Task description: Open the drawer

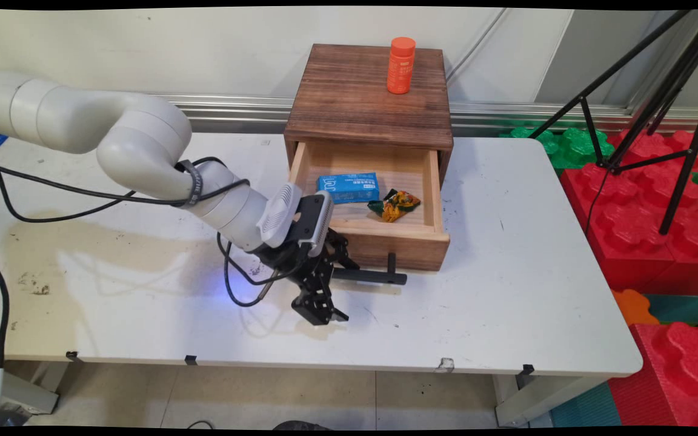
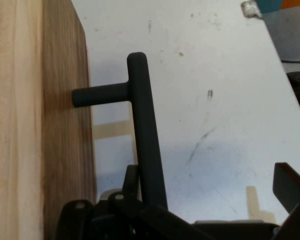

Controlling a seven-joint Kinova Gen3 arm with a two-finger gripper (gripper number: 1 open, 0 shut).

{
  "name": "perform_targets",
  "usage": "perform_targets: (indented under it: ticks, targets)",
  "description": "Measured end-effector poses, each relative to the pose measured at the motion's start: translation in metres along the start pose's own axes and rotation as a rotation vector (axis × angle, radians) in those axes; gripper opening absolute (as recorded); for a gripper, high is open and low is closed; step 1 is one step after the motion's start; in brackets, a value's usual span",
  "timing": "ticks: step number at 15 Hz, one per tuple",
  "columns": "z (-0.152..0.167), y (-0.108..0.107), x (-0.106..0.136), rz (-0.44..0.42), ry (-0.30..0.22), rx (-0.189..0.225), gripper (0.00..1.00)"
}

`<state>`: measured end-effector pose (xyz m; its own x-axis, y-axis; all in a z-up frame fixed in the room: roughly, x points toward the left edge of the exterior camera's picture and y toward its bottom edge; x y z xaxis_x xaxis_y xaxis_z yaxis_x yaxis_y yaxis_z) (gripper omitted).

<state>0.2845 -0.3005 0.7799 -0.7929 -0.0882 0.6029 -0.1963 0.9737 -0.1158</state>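
Observation:
A small wooden cabinet [image 1: 361, 103] stands at the back of the white table [image 1: 506, 272], its drawer [image 1: 397, 245] pulled out. Inside the drawer lie a blue box [image 1: 349, 186] and a crumpled green-and-yellow packet [image 1: 394, 204]. An orange bottle [image 1: 401, 65] stands upright on the cabinet's top. My gripper [image 1: 332, 284] is open at the left end of the drawer's black bar handle [image 1: 379, 277]. In the hand view the handle [image 2: 142, 125] runs between the jaws, close to the left one, beside the drawer front [image 2: 65, 125]. The right finger [image 2: 290, 182] stands well apart from it.
Black tripod legs [image 1: 676, 91] stand off the table's right side over red and green foam blocks [image 1: 646, 206]. Black cables [image 1: 240, 284] hang from my arm down to the tabletop left of the gripper. The table's front edge [image 1: 325, 360] is close below the gripper.

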Motion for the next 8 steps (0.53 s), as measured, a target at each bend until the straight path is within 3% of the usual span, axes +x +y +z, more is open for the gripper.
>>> perform_targets:
  ticks: [8]
  targets:
    - [0.001,0.016,0.003,0.000,0.005,-0.021,1.00]
